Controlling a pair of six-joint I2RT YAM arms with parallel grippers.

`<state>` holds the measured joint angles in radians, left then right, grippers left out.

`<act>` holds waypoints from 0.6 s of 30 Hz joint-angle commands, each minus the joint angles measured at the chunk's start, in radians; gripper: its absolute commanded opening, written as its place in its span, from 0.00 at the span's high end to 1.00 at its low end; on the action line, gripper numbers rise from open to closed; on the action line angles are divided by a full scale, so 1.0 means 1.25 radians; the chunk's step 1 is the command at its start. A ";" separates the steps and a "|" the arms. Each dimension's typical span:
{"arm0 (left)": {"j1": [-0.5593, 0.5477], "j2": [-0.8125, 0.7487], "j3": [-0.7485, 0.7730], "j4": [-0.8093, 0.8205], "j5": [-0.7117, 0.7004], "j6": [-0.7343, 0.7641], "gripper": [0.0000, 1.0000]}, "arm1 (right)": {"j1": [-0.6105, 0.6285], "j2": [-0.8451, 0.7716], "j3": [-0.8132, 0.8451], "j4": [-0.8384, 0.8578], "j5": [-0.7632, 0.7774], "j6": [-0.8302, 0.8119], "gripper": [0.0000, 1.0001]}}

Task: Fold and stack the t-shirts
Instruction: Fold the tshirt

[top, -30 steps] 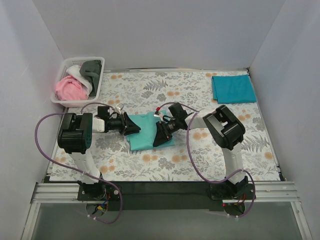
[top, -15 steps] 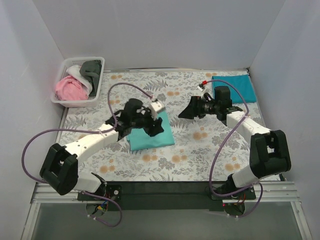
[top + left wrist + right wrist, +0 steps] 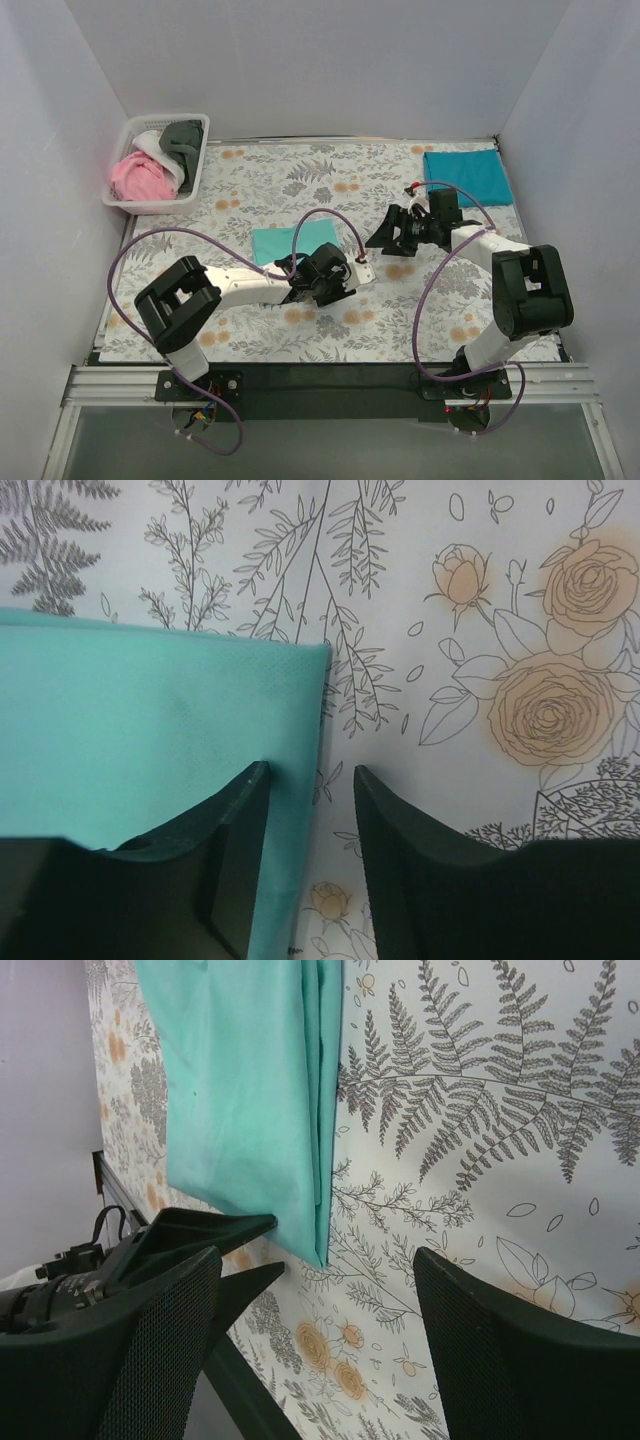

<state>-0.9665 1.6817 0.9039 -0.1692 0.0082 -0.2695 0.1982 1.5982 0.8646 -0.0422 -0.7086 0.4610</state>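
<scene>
A folded mint-turquoise t-shirt (image 3: 290,242) lies mid-table on the floral cloth. My left gripper (image 3: 340,282) is low at its near right corner. In the left wrist view the mint shirt (image 3: 150,710) lies left and the open left gripper (image 3: 310,780) straddles its edge, one finger (image 3: 235,820) over fabric, gripping nothing. My right gripper (image 3: 385,232) is open and empty, right of the shirt. In the right wrist view the gripper (image 3: 315,1260) faces the mint shirt (image 3: 250,1090). A folded teal-blue t-shirt (image 3: 467,176) lies at the far right.
A white basket (image 3: 190,185) at the far left holds pink (image 3: 138,178), white and dark grey (image 3: 183,138) t-shirts. White walls close in the table on three sides. The left arm's forearm (image 3: 250,285) lies across the mint shirt's near part.
My left arm has dropped from over the mint shirt to its near edge, fingers now at the near right corner. My right gripper has moved right and farther away and opened wider.
</scene>
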 commanded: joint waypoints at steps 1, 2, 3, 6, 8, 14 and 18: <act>-0.010 0.006 0.001 0.059 -0.035 0.030 0.64 | 0.001 0.014 -0.023 0.025 -0.007 0.043 0.30; -0.010 0.011 0.001 0.060 -0.038 0.023 0.70 | 0.001 0.015 -0.030 0.057 -0.010 0.050 0.30; -0.010 0.013 -0.002 0.064 -0.043 0.018 0.78 | 0.001 0.016 -0.050 0.072 -0.017 0.065 0.29; -0.005 -0.009 -0.015 0.073 -0.029 0.000 0.92 | 0.016 0.020 -0.084 0.129 -0.032 0.091 0.28; 0.001 -0.041 -0.022 0.070 -0.008 -0.022 1.00 | 0.027 0.036 -0.094 0.161 -0.042 0.108 0.25; 0.053 -0.111 -0.022 0.053 0.110 -0.078 1.00 | 0.087 0.107 -0.095 0.277 -0.065 0.160 0.15; 0.087 -0.143 -0.013 0.048 0.175 -0.099 1.00 | 0.121 0.139 -0.101 0.360 -0.082 0.214 0.10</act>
<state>-0.8822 1.5726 0.8738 -0.1123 0.1352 -0.3561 0.3229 1.7435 0.7448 0.2821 -0.7906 0.6666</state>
